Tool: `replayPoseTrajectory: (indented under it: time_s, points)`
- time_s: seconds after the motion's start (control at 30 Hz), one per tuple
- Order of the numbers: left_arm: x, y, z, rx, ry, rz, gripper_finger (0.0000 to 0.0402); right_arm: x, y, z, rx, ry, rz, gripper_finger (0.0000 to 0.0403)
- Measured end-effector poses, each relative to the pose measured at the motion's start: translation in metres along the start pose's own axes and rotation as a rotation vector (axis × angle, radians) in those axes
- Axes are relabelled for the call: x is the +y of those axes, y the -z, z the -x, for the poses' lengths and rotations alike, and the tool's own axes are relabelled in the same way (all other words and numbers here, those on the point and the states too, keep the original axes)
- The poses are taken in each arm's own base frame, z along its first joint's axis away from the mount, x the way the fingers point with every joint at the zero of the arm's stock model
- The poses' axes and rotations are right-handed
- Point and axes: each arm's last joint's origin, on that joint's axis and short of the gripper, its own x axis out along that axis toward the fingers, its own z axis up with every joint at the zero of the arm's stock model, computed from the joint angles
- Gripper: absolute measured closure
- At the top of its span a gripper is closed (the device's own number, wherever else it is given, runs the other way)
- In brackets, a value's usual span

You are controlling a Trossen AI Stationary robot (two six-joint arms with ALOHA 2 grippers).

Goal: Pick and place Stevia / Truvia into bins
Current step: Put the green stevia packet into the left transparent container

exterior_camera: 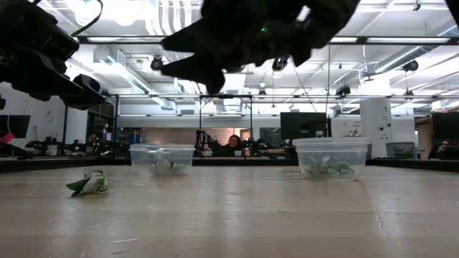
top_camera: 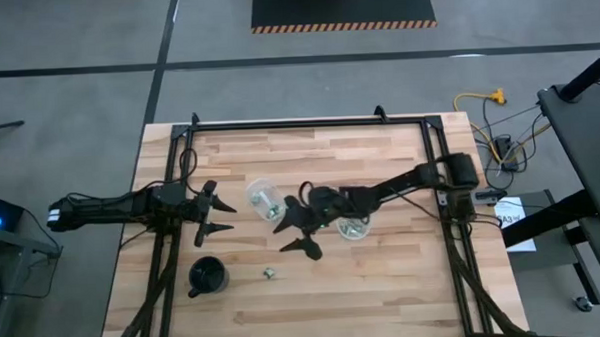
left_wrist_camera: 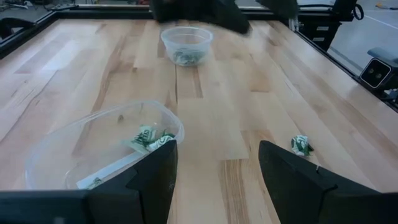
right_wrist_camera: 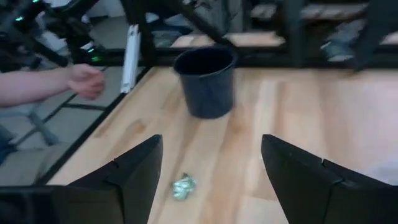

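Green-white Stevia packet (top_camera: 269,274) lies loose on tabletop (top_camera: 384,286); right pincer (top_camera: 300,235) hovers near, fingers apart, empty. Next: descend, grab it. Left pincer (top_camera: 214,215) apart, waiting beside its bin (top_camera: 262,198).

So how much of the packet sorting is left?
Done: both round clear plastic bins already hold green-and-white packets. In hand: nothing; the right gripper hangs open above the table, the left gripper waits open. Left: one crumpled green-and-white sweetener packet on the wood.

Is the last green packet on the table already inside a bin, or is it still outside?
Outside. The packet lies on the bare table, beside the black cup, apart from both bins.
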Motion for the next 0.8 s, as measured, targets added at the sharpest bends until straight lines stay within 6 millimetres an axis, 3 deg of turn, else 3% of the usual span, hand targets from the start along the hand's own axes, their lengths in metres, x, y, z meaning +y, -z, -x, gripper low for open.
replayPoseTrajectory:
  time_s: [0.33,0.6,0.8]
  points:
    - [0.0,-0.002,0.0,-0.026,0.001,0.03,0.0193,0.024,0.005,0.072,-0.214,0.02,0.139,0.0144]
    - [0.0,-0.003,0.0,-0.03,0.001,0.049,0.0193,0.026,0.024,0.125,-0.275,0.112,0.16,0.0137]
    - [0.0,-0.003,0.0,-0.032,0.004,0.237,0.0193,0.03,0.044,0.153,-0.284,0.117,0.094,0.0144]
